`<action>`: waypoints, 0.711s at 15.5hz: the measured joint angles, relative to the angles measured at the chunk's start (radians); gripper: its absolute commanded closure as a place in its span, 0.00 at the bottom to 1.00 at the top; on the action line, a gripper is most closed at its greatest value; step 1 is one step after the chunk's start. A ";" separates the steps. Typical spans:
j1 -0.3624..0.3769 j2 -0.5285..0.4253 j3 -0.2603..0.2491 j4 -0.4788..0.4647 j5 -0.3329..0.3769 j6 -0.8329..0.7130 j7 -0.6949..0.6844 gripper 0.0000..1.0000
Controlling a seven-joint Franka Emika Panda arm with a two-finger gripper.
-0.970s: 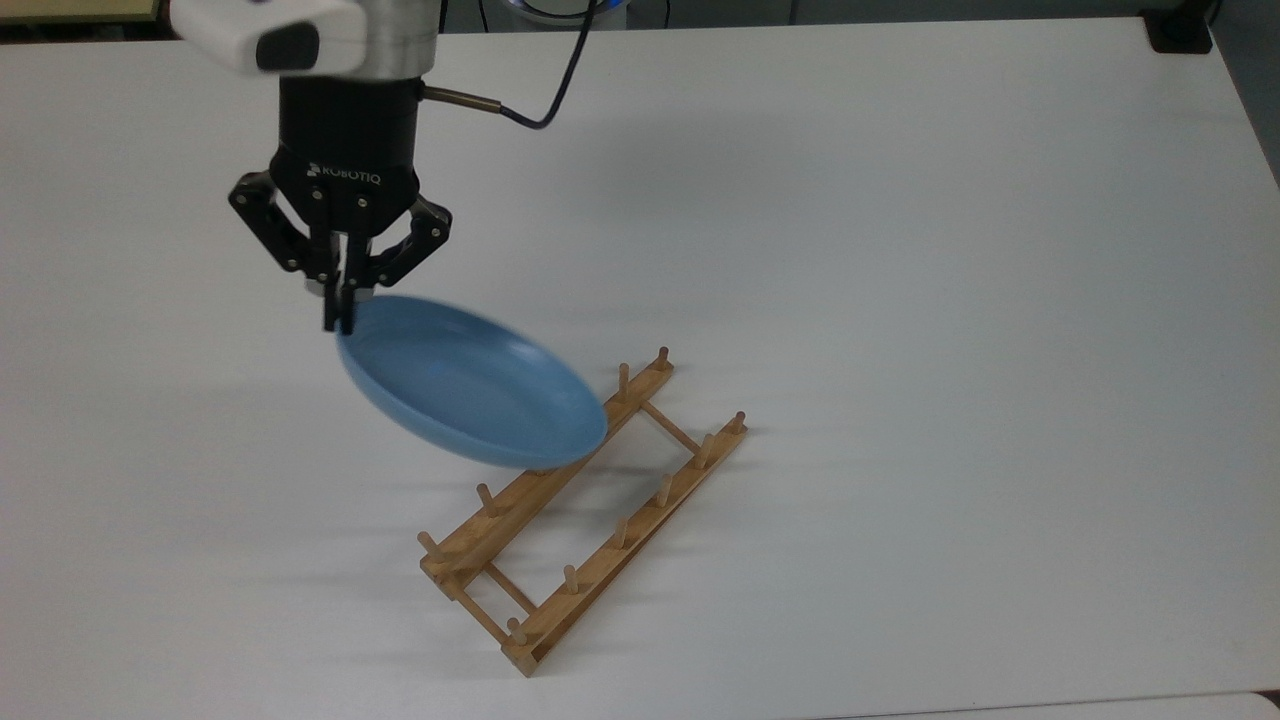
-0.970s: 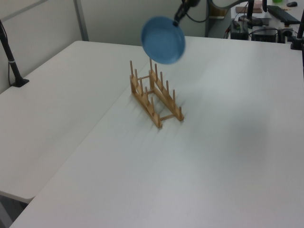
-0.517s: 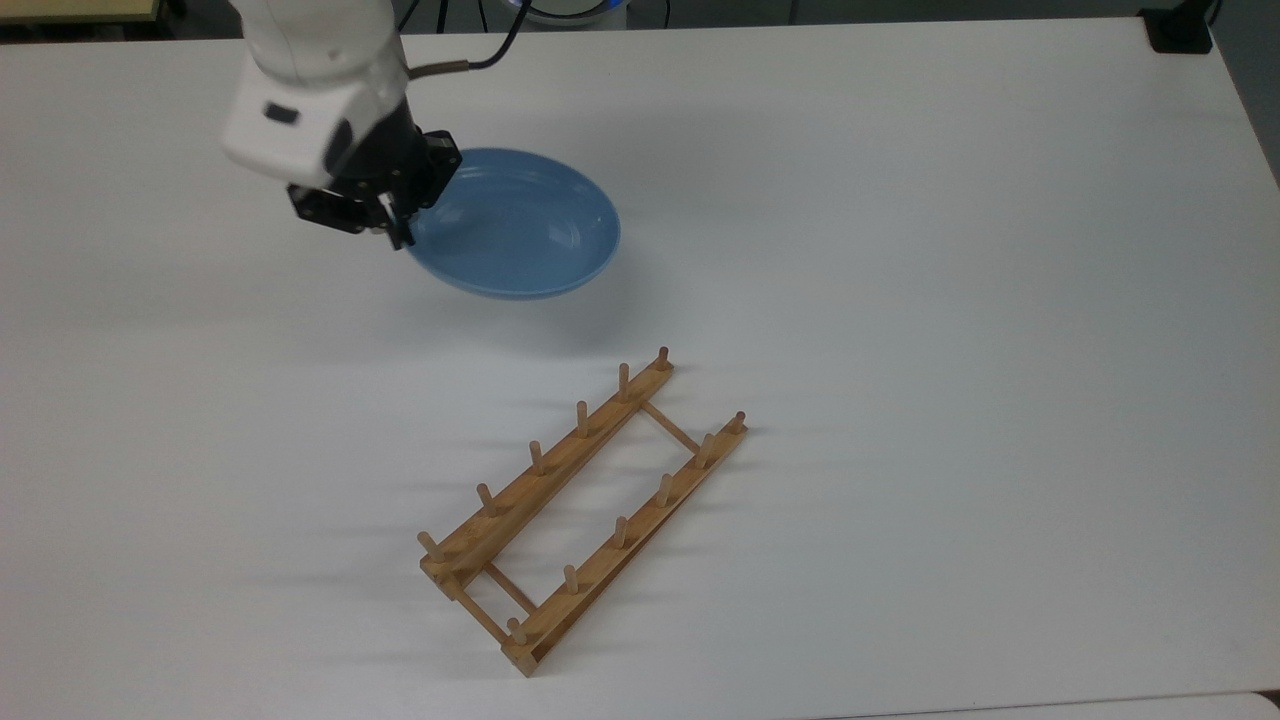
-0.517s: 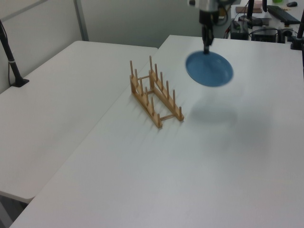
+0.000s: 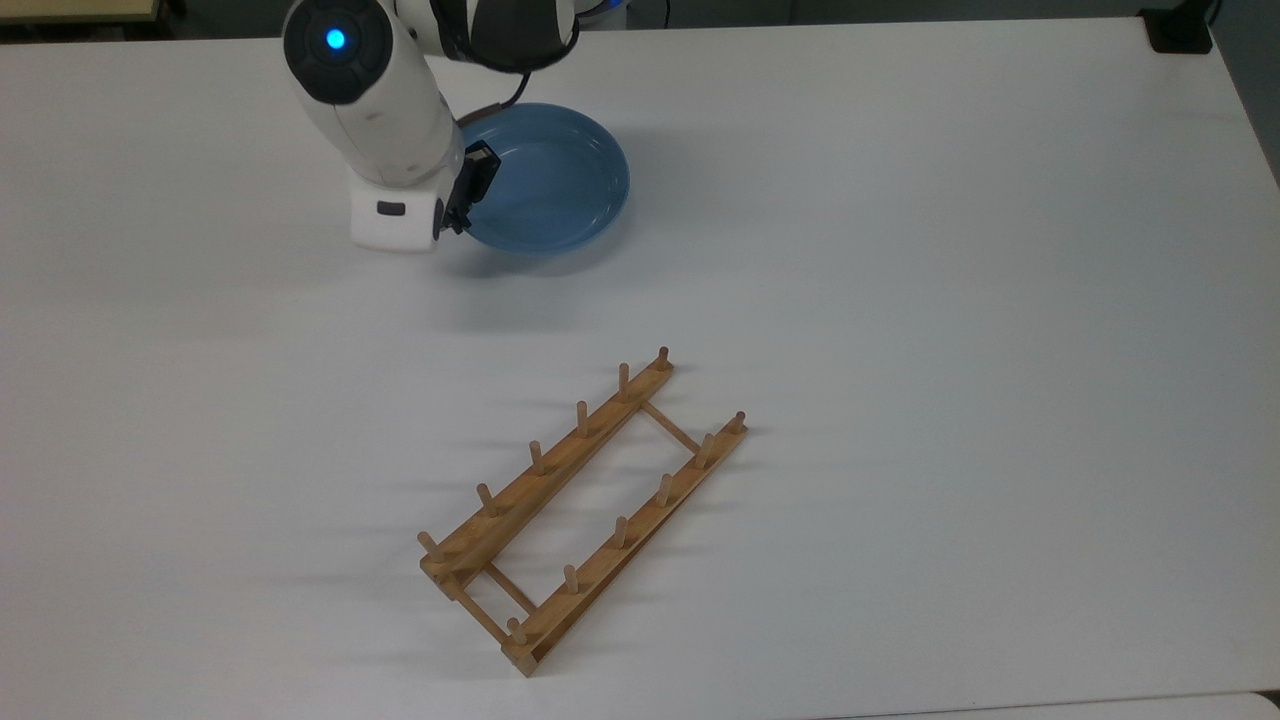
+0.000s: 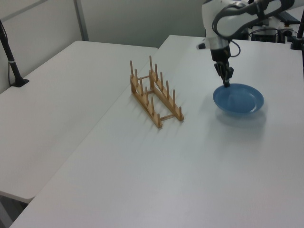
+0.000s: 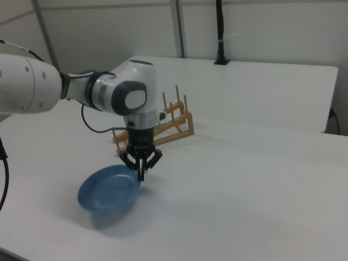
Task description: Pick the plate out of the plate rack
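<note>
Comparing with a second ago, we note these lines:
Change: the plate hung tilted over the plate rack; now it is level and low, well apart from the rack
Meaning: we judge the pick done and only the setting down left
Jaws: clenched on the plate's rim
Arm: wrist points straight down at the rim
Contact: whether the plate touches the tabletop, we cannot tell
</note>
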 measured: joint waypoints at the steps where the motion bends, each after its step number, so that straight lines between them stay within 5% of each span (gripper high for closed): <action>1: 0.000 0.004 0.000 -0.015 0.000 0.021 -0.006 1.00; 3: 0.000 0.019 0.000 -0.033 0.000 0.063 -0.009 1.00; 4: 0.000 0.029 0.000 -0.036 0.000 0.081 -0.009 0.92; 5: 0.000 0.042 0.000 -0.037 0.000 0.092 -0.009 0.68; 6: 0.000 0.052 0.000 -0.037 0.000 0.098 -0.009 0.14; 7: 0.000 0.059 0.000 -0.037 0.000 0.099 -0.009 0.00; 11: -0.002 0.051 0.000 -0.011 0.000 0.081 0.038 0.00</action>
